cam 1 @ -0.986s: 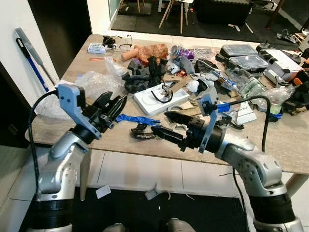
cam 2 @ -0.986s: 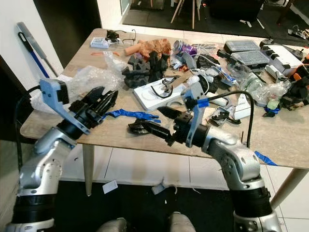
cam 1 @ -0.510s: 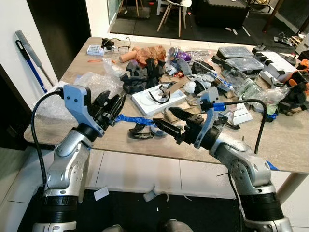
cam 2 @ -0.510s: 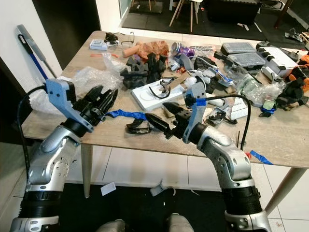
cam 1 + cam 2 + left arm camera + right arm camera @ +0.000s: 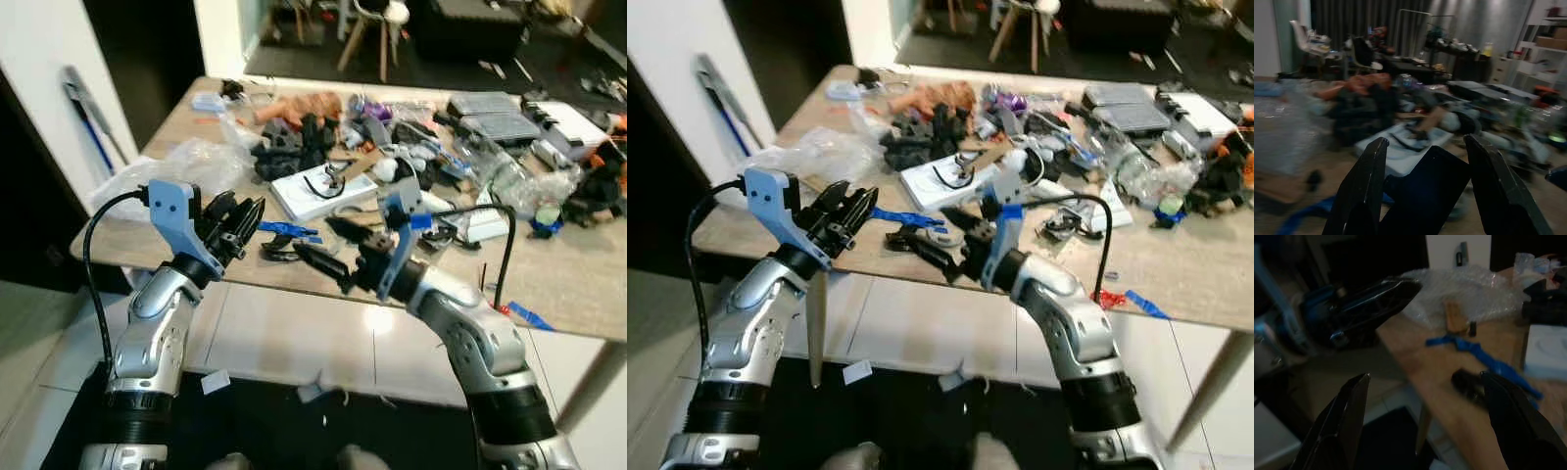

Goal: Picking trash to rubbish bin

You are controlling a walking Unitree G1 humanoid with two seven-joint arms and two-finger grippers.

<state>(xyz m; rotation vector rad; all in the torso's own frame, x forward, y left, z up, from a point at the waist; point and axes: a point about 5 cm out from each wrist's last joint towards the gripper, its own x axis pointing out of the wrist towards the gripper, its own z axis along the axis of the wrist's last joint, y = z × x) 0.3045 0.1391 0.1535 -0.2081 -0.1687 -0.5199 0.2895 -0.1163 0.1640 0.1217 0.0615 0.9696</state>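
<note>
Left gripper (image 5: 240, 220): fingers partly closed on a dark piece, raised at the bench's (image 5: 578, 284) near-left edge. Right gripper (image 5: 328, 257): fingers spread wide, empty, just above the near edge beside blue tape strip (image 5: 284, 228) and dark trash piece (image 5: 277, 252).

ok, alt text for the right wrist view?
The right gripper's two black fingers stand open before the wooden table's near edge, with the left gripper opposite. On the table lie a blue tape strip, a dark object and crumpled clear plastic wrap; the picture is dim.
</note>
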